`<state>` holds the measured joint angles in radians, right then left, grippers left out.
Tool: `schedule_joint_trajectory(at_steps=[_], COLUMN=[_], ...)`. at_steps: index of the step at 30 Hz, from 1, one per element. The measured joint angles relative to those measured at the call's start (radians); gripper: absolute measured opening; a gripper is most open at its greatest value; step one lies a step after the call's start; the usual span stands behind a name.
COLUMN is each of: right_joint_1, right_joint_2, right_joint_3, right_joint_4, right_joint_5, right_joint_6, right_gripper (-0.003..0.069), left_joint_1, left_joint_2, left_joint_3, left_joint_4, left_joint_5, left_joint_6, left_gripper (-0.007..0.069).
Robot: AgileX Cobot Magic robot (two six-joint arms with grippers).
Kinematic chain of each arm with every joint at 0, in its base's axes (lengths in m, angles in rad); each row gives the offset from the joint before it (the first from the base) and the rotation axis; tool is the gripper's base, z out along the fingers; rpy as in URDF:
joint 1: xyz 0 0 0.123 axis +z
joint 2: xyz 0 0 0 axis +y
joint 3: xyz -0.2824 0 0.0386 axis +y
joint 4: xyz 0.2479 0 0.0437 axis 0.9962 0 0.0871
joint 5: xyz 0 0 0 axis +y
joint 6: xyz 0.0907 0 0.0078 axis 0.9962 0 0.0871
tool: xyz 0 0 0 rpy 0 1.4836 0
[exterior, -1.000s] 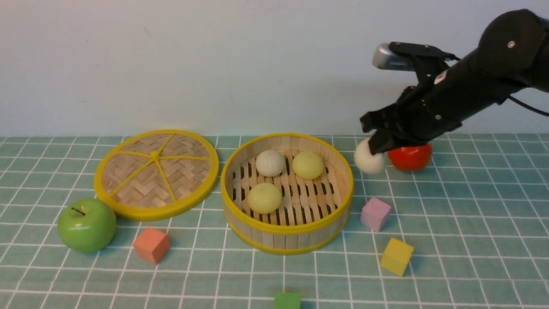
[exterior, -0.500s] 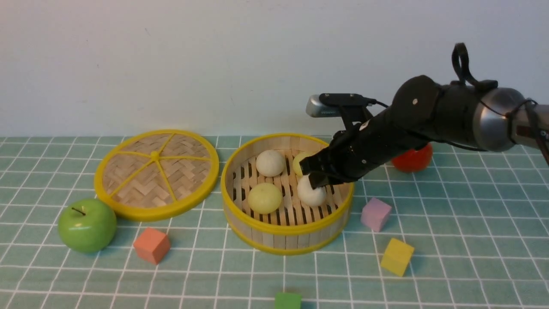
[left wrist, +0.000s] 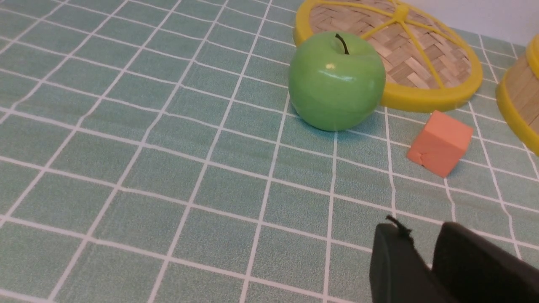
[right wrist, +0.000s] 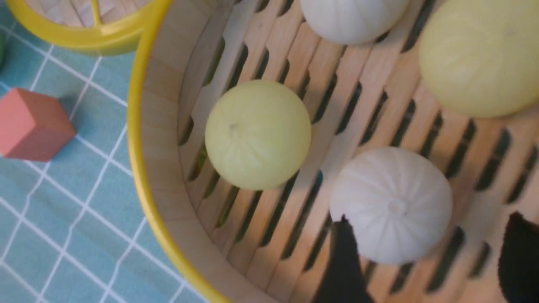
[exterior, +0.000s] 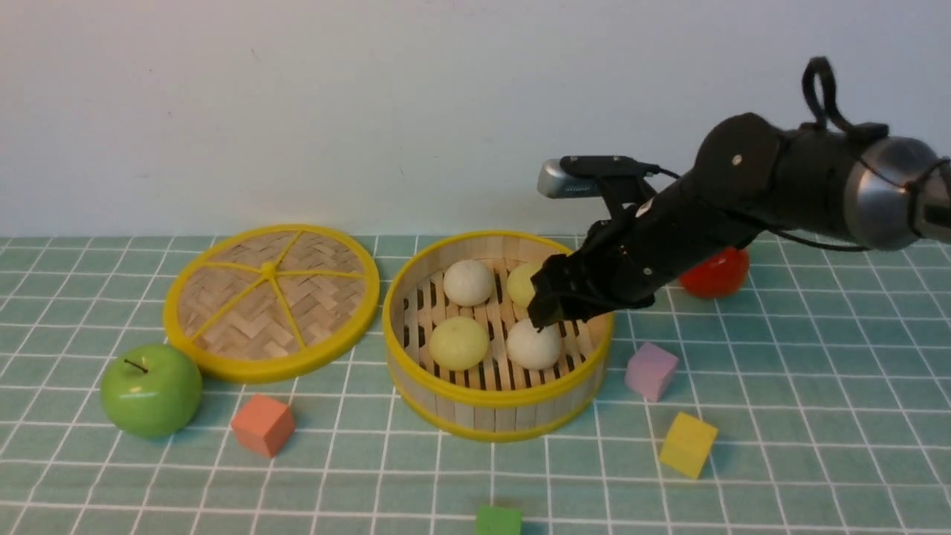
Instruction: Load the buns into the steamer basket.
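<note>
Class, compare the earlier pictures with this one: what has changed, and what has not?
The right gripper carried a cream bun from beside the tomato leftward into the steamer basket and released it; its fingers are now apart. The other three buns, lid, apple and blocks stayed put.

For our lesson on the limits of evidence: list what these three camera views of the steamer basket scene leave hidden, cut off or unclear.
- Far yellow-green bun: front view, partly hidden by the right gripper.
- Tomato: front view, partly behind the right arm.
- Green cube: front view, cut off by the lower edge.
- Left gripper: left wrist view, only blurred fingertips at the edge show.
- Steamer basket: left wrist view, cut off, its contents unseen.
</note>
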<state>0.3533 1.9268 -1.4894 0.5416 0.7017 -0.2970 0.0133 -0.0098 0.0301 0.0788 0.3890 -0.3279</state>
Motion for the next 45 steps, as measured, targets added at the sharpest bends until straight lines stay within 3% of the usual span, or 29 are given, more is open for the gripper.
schedule_joint_trajectory(at_steps=[7, 10, 15, 16, 22, 29, 40, 45], right_joint_1=[-0.082, -0.091, -0.091, -0.091, -0.091, -0.091, -0.091, -0.091], right_joint_2=[-0.205, -0.362, -0.560, -0.656, -0.931, -1.130, -1.309, -1.320], right_joint_3=[0.000, 0.005, 0.069, 0.129, 0.398, 0.644, 0.745, 0.747], right_joint_4=[-0.091, -0.191, -0.328, -0.388, -0.514, -0.513, -0.469, -0.548], right_joint_5=[0.169, 0.289, 0.343, 0.342, 0.249, 0.126, 0.306, 0.323], right_joint_6=[0.100, 0.195, 0.308, 0.330, 0.344, 0.381, 0.422, 0.420], right_gripper=[0.0482, 0.0429, 0.0313, 0.0239, -0.0001, -0.0020, -0.0016, -0.0013], left_joint_1=[0.000, 0.000, 0.000, 0.000, 0.000, 0.000, 0.000, 0.000], left_joint_2=[0.000, 0.000, 0.000, 0.000, 0.000, 0.000, 0.000, 0.000], left_joint_3=[0.000, 0.000, 0.000, 0.000, 0.000, 0.000, 0.000, 0.000], left_joint_4=[0.000, 0.000, 0.000, 0.000, 0.000, 0.000, 0.000, 0.000], left_joint_5=[0.000, 0.000, 0.000, 0.000, 0.000, 0.000, 0.000, 0.000], left_joint_6=[0.000, 0.000, 0.000, 0.000, 0.000, 0.000, 0.000, 0.000], left_gripper=[0.0146, 0.0149, 0.0155, 0.0156, 0.0165, 0.0167, 0.0178, 0.0183])
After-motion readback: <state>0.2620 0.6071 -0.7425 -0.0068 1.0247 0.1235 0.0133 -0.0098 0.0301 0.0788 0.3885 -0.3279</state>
